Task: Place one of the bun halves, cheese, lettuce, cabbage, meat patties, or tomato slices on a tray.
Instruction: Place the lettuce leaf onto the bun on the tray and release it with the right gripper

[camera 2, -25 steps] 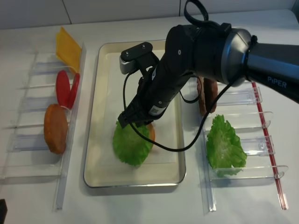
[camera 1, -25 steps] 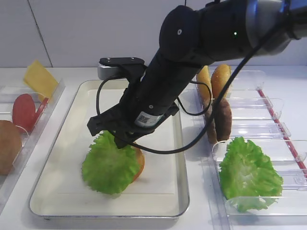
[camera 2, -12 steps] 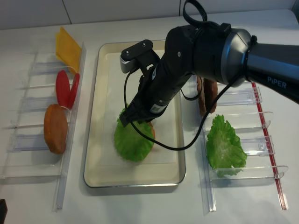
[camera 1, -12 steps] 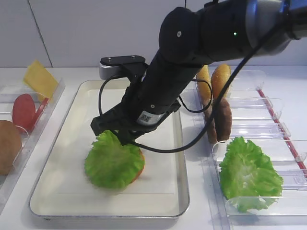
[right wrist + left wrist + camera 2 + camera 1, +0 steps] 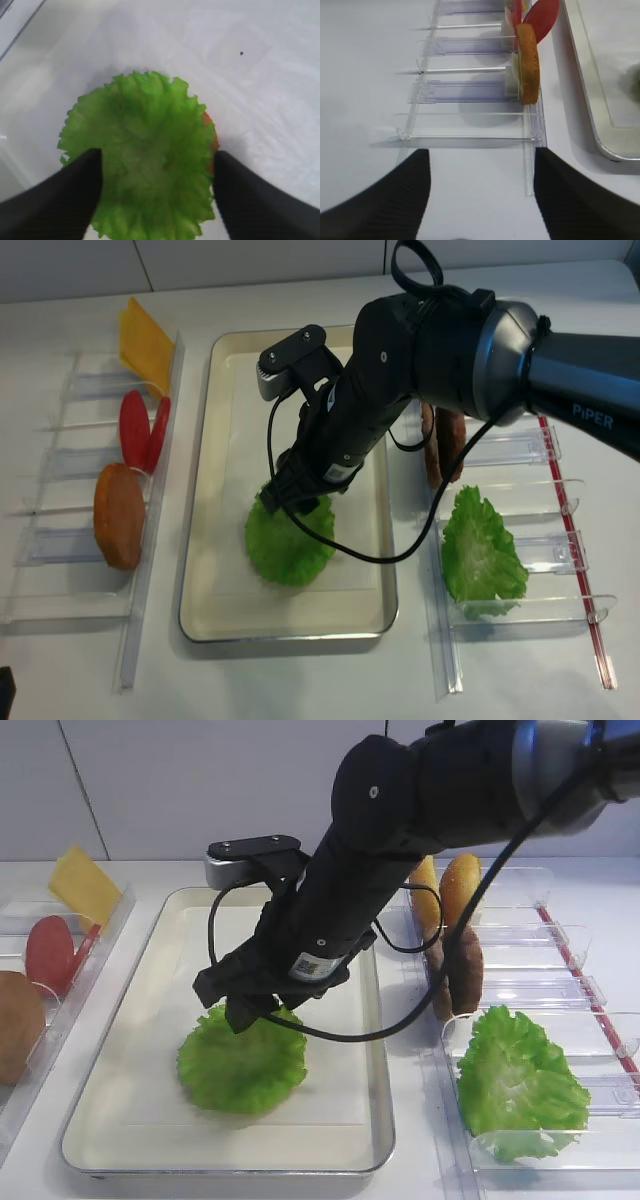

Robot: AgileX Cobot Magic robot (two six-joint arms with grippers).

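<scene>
My right pincer [image 5: 157, 172] hangs wide open, empty, over the lettuce [image 5: 142, 160] lying on the tray [image 5: 120, 1020]; it looks light, floppy, best pinched at its ruffled edge.

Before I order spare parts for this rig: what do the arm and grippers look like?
The right arm is glossy black with rounded joint housings, white "PIPER" lettering and a looping black cable. A grey camera block and white label sit near the wrist. The right gripper and left gripper have black ribbed fingers.

Two high views share the tray [image 5: 120, 1050]; wrist cameras look down close.
</scene>
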